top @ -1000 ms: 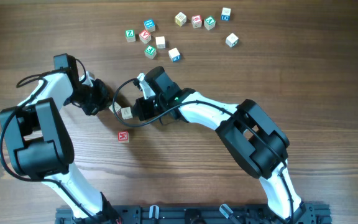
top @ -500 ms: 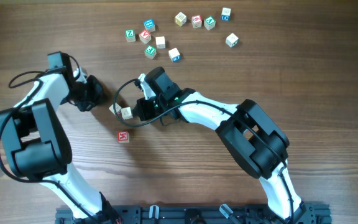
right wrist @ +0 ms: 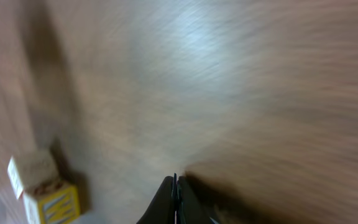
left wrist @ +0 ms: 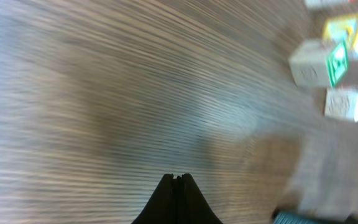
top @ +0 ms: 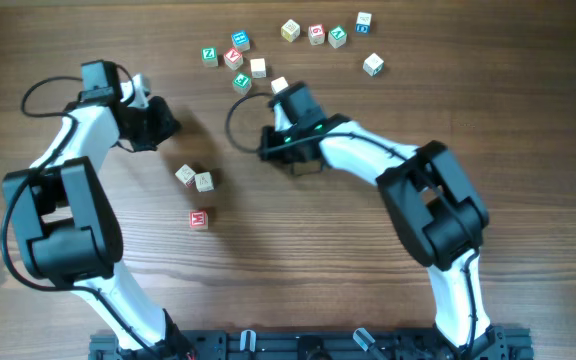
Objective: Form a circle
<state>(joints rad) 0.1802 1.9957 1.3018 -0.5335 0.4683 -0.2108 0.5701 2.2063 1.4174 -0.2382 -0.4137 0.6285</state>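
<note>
Circle (top: 204,182) of right gripper's cable lies between left gripper (top: 171,128) and right gripper (top: 265,150), both closed empty.

Table (top: 528,120): brown wood grain.
Loose letter cubes, most toward 12 o'clock:
- left cluster (top: 233,57): six, with green, blue, red and plain faces
- right row (top: 316,35): yellow, red, green, blue
- lone cube (top: 372,65): pale, at the row's 4 o'clock
</note>
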